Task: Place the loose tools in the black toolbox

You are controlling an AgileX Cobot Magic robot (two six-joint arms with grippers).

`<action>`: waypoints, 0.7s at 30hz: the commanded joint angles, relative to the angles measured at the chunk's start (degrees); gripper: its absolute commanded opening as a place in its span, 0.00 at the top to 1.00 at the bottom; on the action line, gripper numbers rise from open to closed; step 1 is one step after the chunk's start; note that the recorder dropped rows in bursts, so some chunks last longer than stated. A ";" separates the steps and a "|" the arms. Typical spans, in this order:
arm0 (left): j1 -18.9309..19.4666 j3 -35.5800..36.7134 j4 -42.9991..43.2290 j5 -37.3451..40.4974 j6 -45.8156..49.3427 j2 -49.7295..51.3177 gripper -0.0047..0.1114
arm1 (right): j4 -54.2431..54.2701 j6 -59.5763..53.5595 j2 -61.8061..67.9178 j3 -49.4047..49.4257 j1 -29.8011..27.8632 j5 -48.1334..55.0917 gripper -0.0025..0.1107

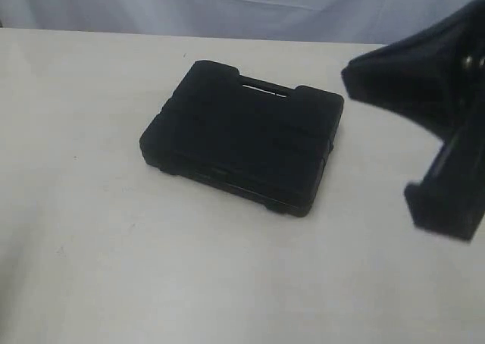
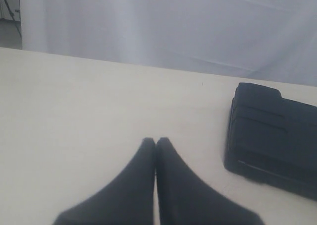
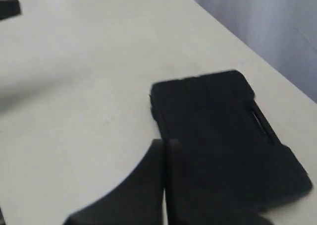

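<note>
Both of the two grippers are empty. The right gripper [image 3: 165, 144] has its black fingers pressed together, with the tips high above the table, clear of the single large, flat, black moulded-plastic toolbox [image 1: 242, 136]. The left gripper [image 2: 155, 141] is also pinched together, above the white table [image 1: 91, 245] to the left of the toolbox. The toolbox lies closed mid-table with its slot handle on the far side.
</note>
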 commanded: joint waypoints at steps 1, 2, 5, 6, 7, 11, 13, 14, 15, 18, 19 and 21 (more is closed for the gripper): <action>-0.33 -0.30 -0.17 0.00 0.02 0.23 0.96 | 0.00 1.00 -3.33 8.71 4.24 -13.06 0.98; -0.33 -0.30 -0.17 0.00 0.02 0.23 0.96 | 0.32 1.00 -3.80 9.82 4.95 -13.35 0.98; -0.33 -0.30 -0.17 0.00 0.02 0.23 0.96 | 1.44 1.00 -4.28 11.76 6.16 -11.55 0.98; -0.33 -0.30 -0.17 0.00 0.02 0.23 0.96 | 1.44 1.00 -4.33 12.06 6.42 -10.99 0.98; -0.33 -0.30 -0.17 0.00 0.02 0.23 0.96 | 1.44 1.00 -4.33 12.45 6.44 -10.85 0.98; -0.33 -0.30 -0.17 0.00 0.02 0.23 0.96 | 1.44 0.83 -4.33 12.70 6.44 -11.01 0.98; -0.33 -0.30 -0.17 0.00 0.02 0.23 0.96 | 1.44 0.83 -4.33 12.70 6.44 -11.01 0.98; -0.33 -0.30 -0.17 0.00 0.02 0.23 0.96 | 1.44 0.83 -4.33 12.70 6.44 -11.01 0.98; -0.33 -0.30 -0.17 0.00 0.02 0.23 0.96 | 1.44 0.83 -4.33 12.70 6.44 -11.01 0.98; -0.33 -0.30 -0.17 0.00 0.02 0.23 0.96 | 1.72 0.72 -6.57 13.22 6.52 -11.09 0.98; -0.33 -0.30 -0.17 0.00 0.02 0.23 0.96 | 1.57 0.56 -8.08 13.36 5.64 -10.97 0.98; -0.33 -0.30 0.08 0.00 0.02 0.23 0.96 | 4.10 0.89 -11.28 14.51 2.36 -11.67 0.98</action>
